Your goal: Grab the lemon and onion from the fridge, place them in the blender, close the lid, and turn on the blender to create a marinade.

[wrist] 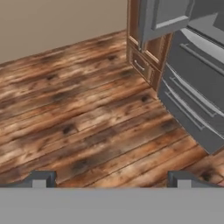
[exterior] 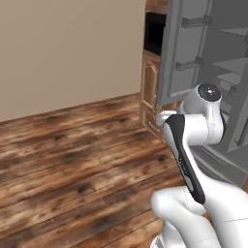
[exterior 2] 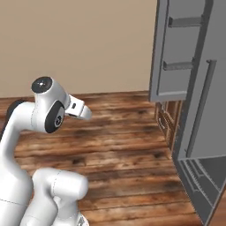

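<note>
The fridge is tall and grey, and its door stands swung open, with racks on the inside. Inner shelves show past the door. In the right base view the fridge's open door hangs at the upper right. The hand view has the fridge's lower drawers at the right. My gripper is open, with nothing between its widely spaced fingertips, and it points at bare wooden floor left of those drawers. The lemon, the onion, the blender and the lid are out of view.
A wooden cabinet with drawers stands against the fridge's left side, and a black microwave sits in the niche above it. A beige wall runs behind. Wooden floor stretches to the left.
</note>
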Motion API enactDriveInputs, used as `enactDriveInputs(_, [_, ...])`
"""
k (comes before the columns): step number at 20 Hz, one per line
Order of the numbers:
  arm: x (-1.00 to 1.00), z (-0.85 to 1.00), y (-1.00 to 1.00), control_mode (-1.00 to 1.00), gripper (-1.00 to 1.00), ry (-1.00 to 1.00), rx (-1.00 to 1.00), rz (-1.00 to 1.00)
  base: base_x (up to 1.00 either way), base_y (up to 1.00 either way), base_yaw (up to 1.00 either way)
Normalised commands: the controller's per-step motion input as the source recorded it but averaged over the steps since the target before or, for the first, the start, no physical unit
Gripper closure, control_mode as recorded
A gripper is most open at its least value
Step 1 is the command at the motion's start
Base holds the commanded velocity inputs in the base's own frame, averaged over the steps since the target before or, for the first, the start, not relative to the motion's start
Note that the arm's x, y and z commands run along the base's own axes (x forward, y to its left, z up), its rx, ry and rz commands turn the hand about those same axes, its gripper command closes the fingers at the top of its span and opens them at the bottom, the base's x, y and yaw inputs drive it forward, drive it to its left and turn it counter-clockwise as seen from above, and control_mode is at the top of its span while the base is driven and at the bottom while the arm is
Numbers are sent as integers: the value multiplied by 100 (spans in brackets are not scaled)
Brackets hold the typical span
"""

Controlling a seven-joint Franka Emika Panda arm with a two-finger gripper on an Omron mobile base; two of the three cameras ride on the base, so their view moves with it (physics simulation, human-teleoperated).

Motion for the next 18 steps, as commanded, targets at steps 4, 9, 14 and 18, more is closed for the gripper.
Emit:
enactDriveInputs(4, [0,0,0,100,-100,0,0,0,57,6,-36])
enactDriveInputs(9, [0,0,0,100,-100,0,0,0,68,9,-40])
enactDriveInputs(14, [0,0,0,100,-100,0,0,0,83,20,-43])
enactDriveInputs(18, [0,0,0,100,-100,0,0,0,85,19,-45])
